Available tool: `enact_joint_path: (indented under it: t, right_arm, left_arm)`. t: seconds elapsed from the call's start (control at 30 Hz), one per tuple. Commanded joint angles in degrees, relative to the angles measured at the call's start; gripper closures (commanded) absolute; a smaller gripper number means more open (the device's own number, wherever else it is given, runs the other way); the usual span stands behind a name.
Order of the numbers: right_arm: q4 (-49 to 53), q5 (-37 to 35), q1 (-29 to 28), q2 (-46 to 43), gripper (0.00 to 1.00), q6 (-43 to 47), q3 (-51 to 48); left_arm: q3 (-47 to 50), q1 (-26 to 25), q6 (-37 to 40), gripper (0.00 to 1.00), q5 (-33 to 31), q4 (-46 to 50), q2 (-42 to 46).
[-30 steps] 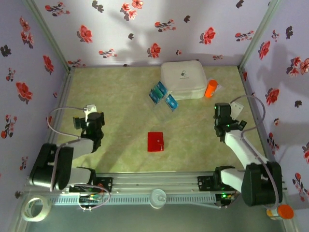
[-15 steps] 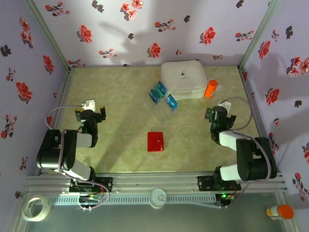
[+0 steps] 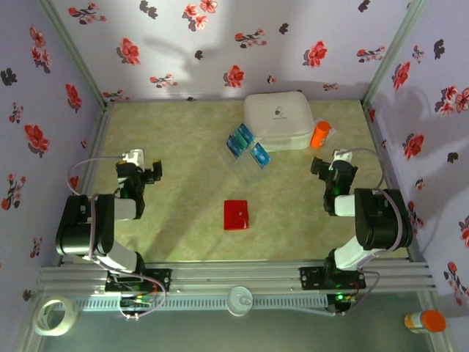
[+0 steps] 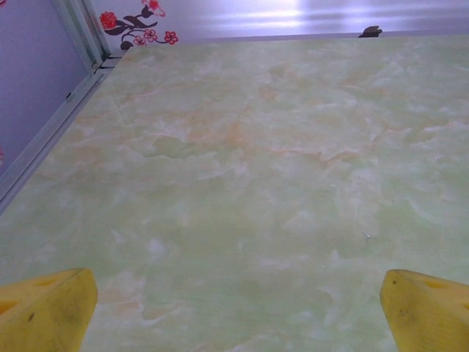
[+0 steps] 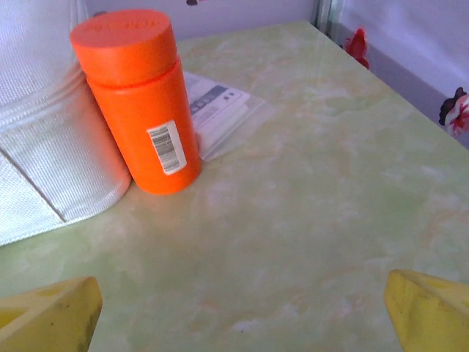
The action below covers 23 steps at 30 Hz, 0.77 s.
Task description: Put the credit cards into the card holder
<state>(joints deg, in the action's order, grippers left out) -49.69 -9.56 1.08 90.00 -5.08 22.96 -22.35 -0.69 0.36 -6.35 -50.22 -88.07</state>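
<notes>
Since the credit cards lay in a small cluster just above the centre of the top view, with their long edges running on the slant and the nearest one close against the lower-left corner of the white case, I judged the reach would have to come in from the open lower-left side. The red card holder lay shut and flat below them, well apart, near the middle of the frame.

My right tool sat to the right of the cards and nearer to them than my left tool, which was out at the left of the frame; the holder lay about midway between the two. Both tools had their fingers spread wide and held nothing. In its wrist view my right tool faced the orange bottle, which stood upright against the case, so a straight sweep towards the cards risked knocking it. My left tool looked over bare desk, with free room up to the wall.
</notes>
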Motion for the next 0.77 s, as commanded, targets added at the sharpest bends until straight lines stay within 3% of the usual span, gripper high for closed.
enact_joint_path:
  t: [0.0,0.73]
  right_arm:
    - [0.69,4.32,-0.20,-1.09,0.00,-0.46,-0.15]
    - [0.32,2.54,-1.39,-0.83,0.01,0.25,-0.12]
  left_arm:
    - [-0.60,0.44,-1.31,0.00,-1.48,-0.08,-0.54]
    - [-0.24,0.36,-1.42,0.00,-1.91,-0.54,-0.42]
